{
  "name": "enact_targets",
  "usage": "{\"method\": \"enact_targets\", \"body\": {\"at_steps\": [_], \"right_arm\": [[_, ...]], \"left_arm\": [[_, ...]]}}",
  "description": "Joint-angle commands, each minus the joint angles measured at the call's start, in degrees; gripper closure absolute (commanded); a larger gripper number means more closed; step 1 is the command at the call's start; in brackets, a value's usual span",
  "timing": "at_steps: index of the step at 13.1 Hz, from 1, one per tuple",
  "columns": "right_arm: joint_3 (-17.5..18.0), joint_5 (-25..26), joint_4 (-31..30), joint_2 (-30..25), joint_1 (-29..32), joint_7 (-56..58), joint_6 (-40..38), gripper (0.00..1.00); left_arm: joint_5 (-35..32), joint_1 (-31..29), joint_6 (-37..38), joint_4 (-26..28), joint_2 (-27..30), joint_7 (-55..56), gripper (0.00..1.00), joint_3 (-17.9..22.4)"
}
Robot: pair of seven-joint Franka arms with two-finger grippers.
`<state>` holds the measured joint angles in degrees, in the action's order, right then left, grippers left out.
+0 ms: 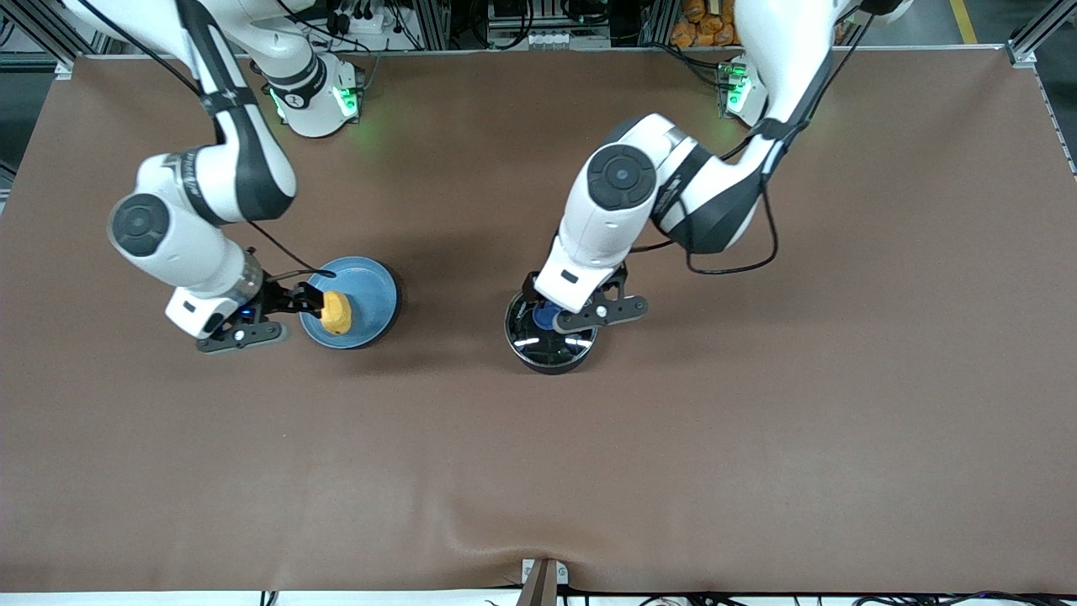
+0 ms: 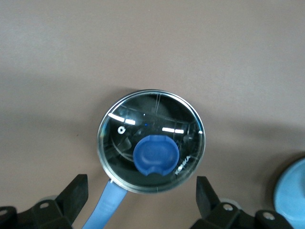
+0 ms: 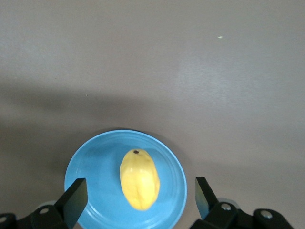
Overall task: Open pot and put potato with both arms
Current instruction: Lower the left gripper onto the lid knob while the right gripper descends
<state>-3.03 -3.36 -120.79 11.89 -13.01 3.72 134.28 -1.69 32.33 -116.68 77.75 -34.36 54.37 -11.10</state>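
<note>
Pot (image 1: 551,337) sits on brown table cover (image 1: 757,421), roughly mid-table, nearer the front camera than both bases; glass lid (image 2: 151,141) on, seated flat in the rim; blue knob (image 2: 156,155) at lid centre; blue handle (image 2: 106,204) shows only in left wrist view, running out from the rim toward the gripper.

L gripper (image 1: 562,313) hangs over the pot, above the lid knob; fingers (image 2: 76,195) spread wide apart, one each side of the lid w/ clear gap, touching nothing; front view has the wrist covering part of the lid.

Potato (image 1: 336,312) lies on light-blue plate (image 1: 370,290), toward the right arm's end of the table, well apart from the pot; plate abt level w/ pot in front view; potato yellow-orange, oval, lying on its side, small dark spot at one end (image 3: 136,152); sits near plate centre in right wrist view.

R gripper (image 1: 315,305) is over the plate above the potato; fingers (image 3: 75,200) apart, one each side of the plate in wrist view, not touching potato; in front view black fingertips appear just beside the potato, contact can't be told from there.

Both arms reach out from bases at top of front view; green lights on at both bases (image 1: 345,101).
</note>
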Motion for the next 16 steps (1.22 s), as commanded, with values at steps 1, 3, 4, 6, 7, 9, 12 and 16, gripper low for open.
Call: {"method": "enact_targets", "body": {"at_steps": [1,3,4,6,7,9,12,16], "right_arm": [[-0.4,-0.6,-5.5,0.4,-1.7,0.3,9.8,0.0],[-0.4,-0.6,-7.4,2.6,-2.6,0.8,15.4,0.0],[-0.4,-0.6,-7.7,2.9,-3.2,0.8,15.8,0.0],[-0.5,-0.5,-7.8,3.4,-3.1,2.3,15.7,0.0],[-0.5,-0.5,-7.8,3.8,-2.5,3.8,15.9,0.0],[-0.5,-0.5,-8.1,4.0,-0.1,6.2,15.8,0.0],[-0.5,-0.5,-8.1,5.9,1.7,7.0,16.4,0.0],[-0.2,-0.6,-8.8,7.2,0.4,6.5,18.7,0.0]], "left_arm": [[-1.6,5.3,-1.1,-3.6,-3.9,0.8,0.0,5.2],[-1.6,7.4,-1.7,-4.5,-5.9,-1.6,0.0,7.1],[-1.6,7.7,-2.4,-4.5,-6.3,-1.7,0.0,7.5],[-1.6,7.9,-3.6,-4.5,-7.1,-2.2,0.0,7.5],[-1.6,8.0,-3.7,-4.5,-7.8,-3.0,0.0,7.5],[-1.6,8.0,-4.5,-4.5,-8.6,-4.8,0.0,7.5],[-1.6,8.4,-4.6,-4.3,-9.2,-5.1,0.0,7.4],[-1.7,8.9,-4.6,-4.2,-10.0,-5.4,0.0,7.5]]}}
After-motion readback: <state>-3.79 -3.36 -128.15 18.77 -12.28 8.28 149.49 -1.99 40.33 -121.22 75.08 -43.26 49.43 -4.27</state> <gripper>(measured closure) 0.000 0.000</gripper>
